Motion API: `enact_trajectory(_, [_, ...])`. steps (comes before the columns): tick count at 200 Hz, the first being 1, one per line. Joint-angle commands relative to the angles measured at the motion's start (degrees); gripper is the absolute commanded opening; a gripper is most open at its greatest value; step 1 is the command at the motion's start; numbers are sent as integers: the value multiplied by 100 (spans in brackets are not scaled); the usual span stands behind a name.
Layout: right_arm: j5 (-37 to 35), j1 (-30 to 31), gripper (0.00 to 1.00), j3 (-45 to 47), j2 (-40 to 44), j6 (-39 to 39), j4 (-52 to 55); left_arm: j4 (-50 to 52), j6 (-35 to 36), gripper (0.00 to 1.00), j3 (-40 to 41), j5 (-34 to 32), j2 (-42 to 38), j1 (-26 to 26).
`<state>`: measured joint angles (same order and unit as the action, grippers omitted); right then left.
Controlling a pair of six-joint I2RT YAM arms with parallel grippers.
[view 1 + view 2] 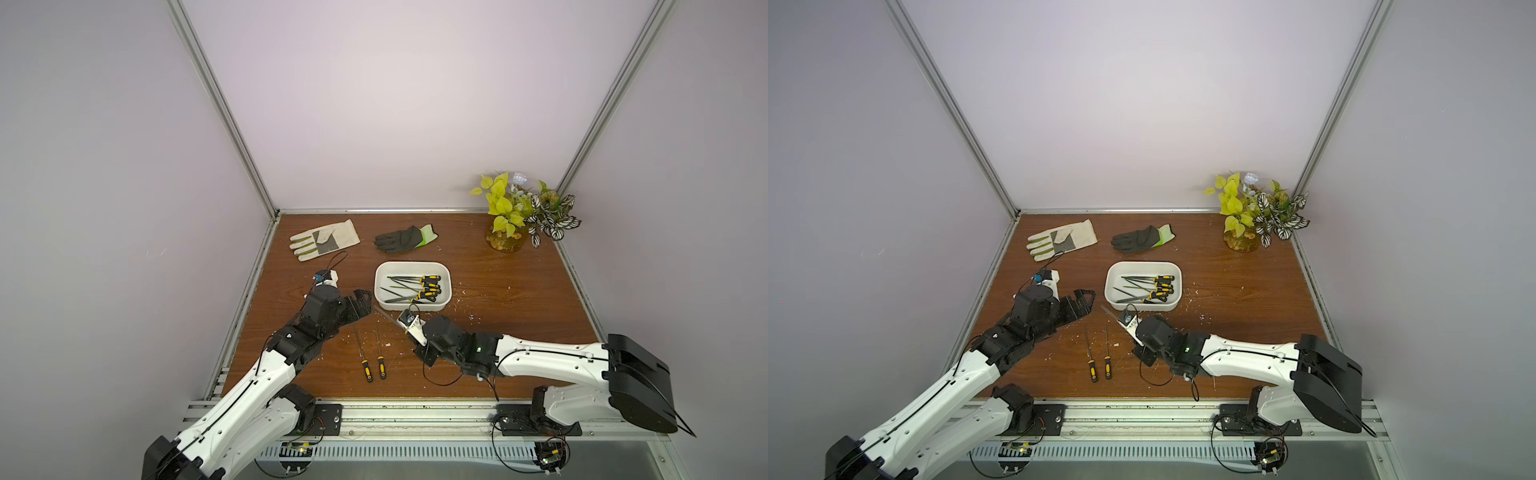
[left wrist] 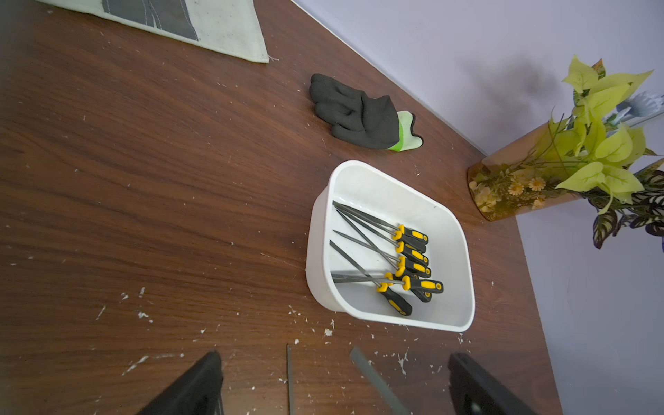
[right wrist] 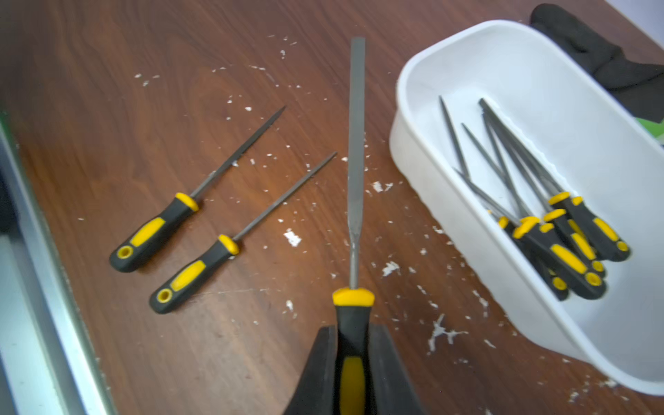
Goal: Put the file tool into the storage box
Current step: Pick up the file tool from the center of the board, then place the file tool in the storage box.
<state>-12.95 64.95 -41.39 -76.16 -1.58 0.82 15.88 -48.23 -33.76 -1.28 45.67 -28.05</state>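
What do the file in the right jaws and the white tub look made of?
The file: blade looks like matte grey metal, dull with no shine; handle black and yellow, probably rubbery plastic, softly sheened. The storage box: likely moulded plastic, smooth white, slightly glossy, with rounded corners and a rim.

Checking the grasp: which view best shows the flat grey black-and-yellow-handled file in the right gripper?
Right wrist view: the flat grey file shows full length, handle clamped in the right gripper. Both top views show only its blade; the left wrist view, just the blade's end.
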Motion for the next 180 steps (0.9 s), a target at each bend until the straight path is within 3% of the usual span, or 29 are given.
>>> enact_trajectory(1, [477, -366, 0, -21, 430, 781, 174, 336, 83, 100, -217, -197, -169, 55])
enact_trajectory(71, [774, -1184, 0, -174, 795, 1887, -320, -60, 23, 100, -92, 187, 49, 55])
enact_trajectory(109, [912, -1668, 0, -483, 240, 2635, -526, -246, 102, 100, -96, 423, 319, 59])
enact_trajectory(180, [2252, -2740, 0, -1456, -1164, 3383, -199, -630, 43, 100, 220, 617, 350, 55])
